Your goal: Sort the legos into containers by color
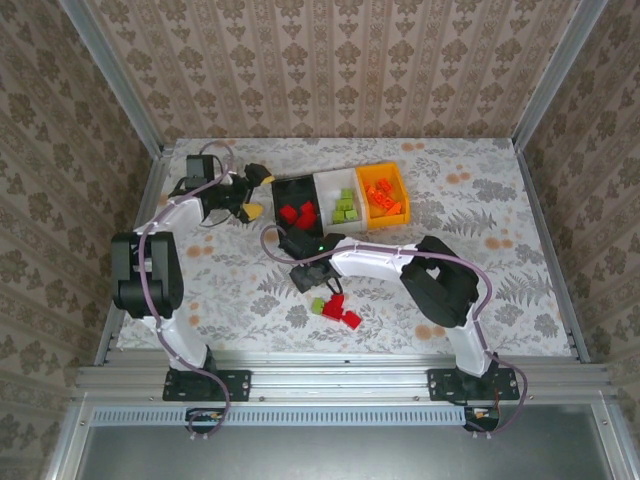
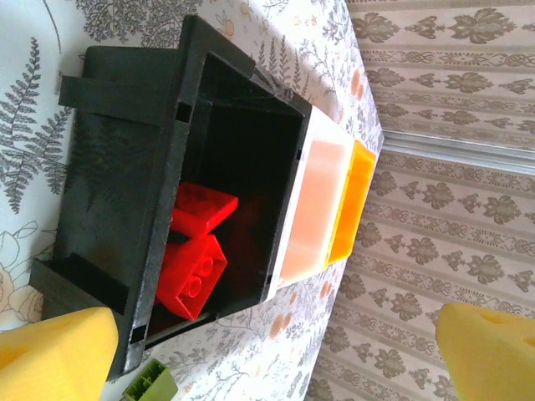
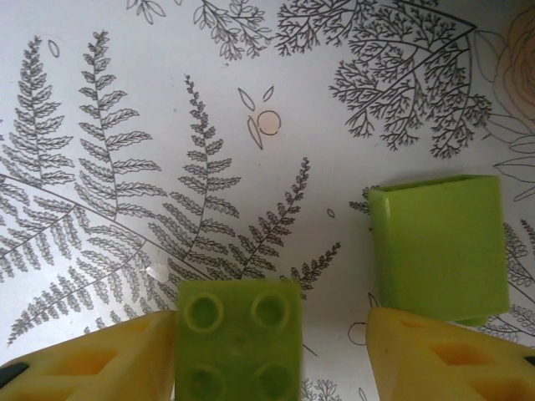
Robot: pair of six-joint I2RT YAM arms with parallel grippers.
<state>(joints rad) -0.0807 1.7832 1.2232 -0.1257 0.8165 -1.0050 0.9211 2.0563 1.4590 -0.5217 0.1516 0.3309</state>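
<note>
Right wrist view is showing the right gripper (image 3: 272, 334) hanging over the fern-printed table cover (image 3: 125, 125). Its yellow fingers (image 3: 84, 363) are standing partly apart around a small lime green four-stud plastic brick (image 3: 238, 342). This brick is resting against one finger while a clear gap is separating it from the other, so nothing is being clamped yet. A second lime green plastic brick (image 3: 439, 251), smooth face up, is lying just beside that other finger.

Seen from above, both are sitting well in front of the black rectangular plastic bin (image 2: 242, 142), near some loose red bricks (image 1: 343, 312). The left gripper (image 1: 257, 192) is waiting just left of the black bin, spread fully and holding nothing. Red studded bricks (image 2: 196, 267) are lying inside the black bin. The white bin (image 2: 322, 200) joined to it is holding green bricks (image 1: 346, 208), and the orange bin (image 2: 351, 200) beyond is holding orange bricks (image 1: 384, 197).

To grasp well, the right gripper should probably be centring on the four-stud brick, closing squarely on its flat sides without catching the neighbour. Then it should be lifting straight up and letting go low over the white bin.
</note>
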